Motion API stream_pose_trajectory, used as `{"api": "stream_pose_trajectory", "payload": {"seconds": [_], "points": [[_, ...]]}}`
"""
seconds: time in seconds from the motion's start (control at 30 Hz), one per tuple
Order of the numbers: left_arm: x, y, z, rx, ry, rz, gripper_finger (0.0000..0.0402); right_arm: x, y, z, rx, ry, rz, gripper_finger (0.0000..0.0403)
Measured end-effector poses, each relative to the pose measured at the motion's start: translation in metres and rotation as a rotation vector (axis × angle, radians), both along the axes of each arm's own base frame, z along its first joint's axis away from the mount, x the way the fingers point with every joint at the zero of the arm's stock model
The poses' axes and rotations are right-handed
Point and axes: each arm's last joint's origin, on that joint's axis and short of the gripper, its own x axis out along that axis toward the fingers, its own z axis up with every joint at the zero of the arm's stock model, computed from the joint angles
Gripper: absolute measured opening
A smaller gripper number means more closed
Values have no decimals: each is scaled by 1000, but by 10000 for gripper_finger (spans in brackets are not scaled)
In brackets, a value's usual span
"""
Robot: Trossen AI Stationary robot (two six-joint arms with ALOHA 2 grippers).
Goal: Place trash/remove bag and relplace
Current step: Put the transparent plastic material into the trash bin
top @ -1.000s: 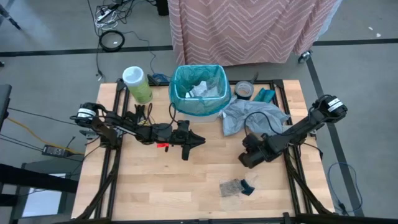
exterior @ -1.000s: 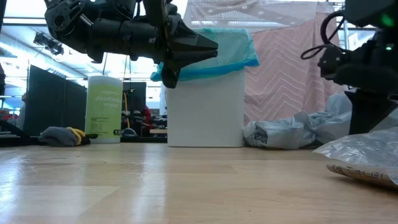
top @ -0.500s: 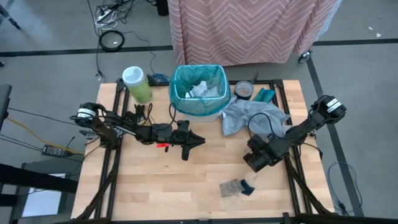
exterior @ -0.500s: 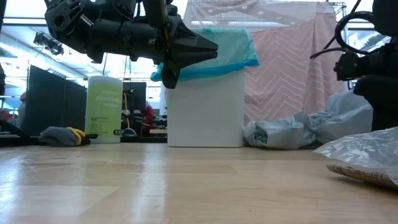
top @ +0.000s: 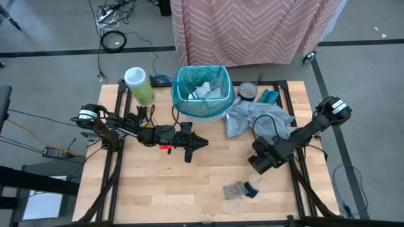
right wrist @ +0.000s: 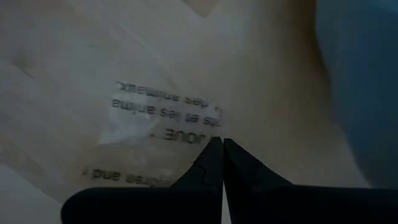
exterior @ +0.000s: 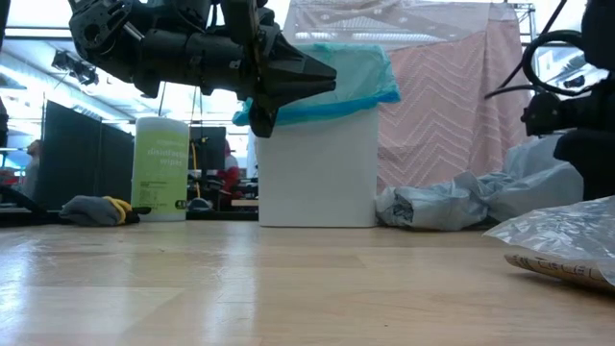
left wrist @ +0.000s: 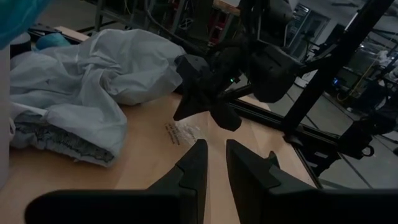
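Nearest the front edge of the bench [top: 189, 189] lies the last bit of trash [top: 240, 190]: a clear packet with brown bits in it and a small dark blue scrap at its side. It lies flat. From above, its long side runs mostly left to right across the bench, and the blue scrap sits at the right end.

Just behind it and a little to the right is the right gripper [top: 255, 165]. Its two fingers are pressed together and hold nothing. In the right wrist view the fingertips point at a clear wrapper with printed words, which is very close under them. So the packet lies in front of this gripper and slightly to its left. The right arm is much nearer to it than the left arm is. I think the right gripper needs to open up and drop down onto the packet, across its short side.

Farther back, near the middle of the bench, the left gripper [top: 201, 143] hangs in the air. Its fingers are a small way apart and hold nothing. It points toward the right arm.

Behind that stands the white bin [top: 203, 112] with the teal bag [top: 182, 94] over its rim. Some white paper trash is already inside. A crumpled grey bag [top: 243, 116] lies beside the bin on the right.
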Motion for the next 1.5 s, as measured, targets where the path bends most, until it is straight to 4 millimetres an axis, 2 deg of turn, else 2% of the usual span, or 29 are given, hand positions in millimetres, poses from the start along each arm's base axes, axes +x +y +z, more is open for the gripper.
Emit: {"api": "stream_pose_trajectory", "payload": {"seconds": [0.4,0.7,1.1,1.2,1.3,1.5], "points": [[0,0,2,1,-15,0,67,2,1,-1,16,-32,-25,0],[0,-2,1,1,-15,-6,68,14,4,0,44,-159,-12,0],[0,-2,1,79,-17,-13,68,38,0,4,36,-274,159,0],[0,-2,1,79,-15,-13,68,32,-7,1,50,-197,74,0],[0,-2,1,78,-15,-13,68,20,-13,0,-26,-144,-42,0],[0,-2,1,101,-16,-15,68,11,-14,-6,-48,-136,-96,0]]}}
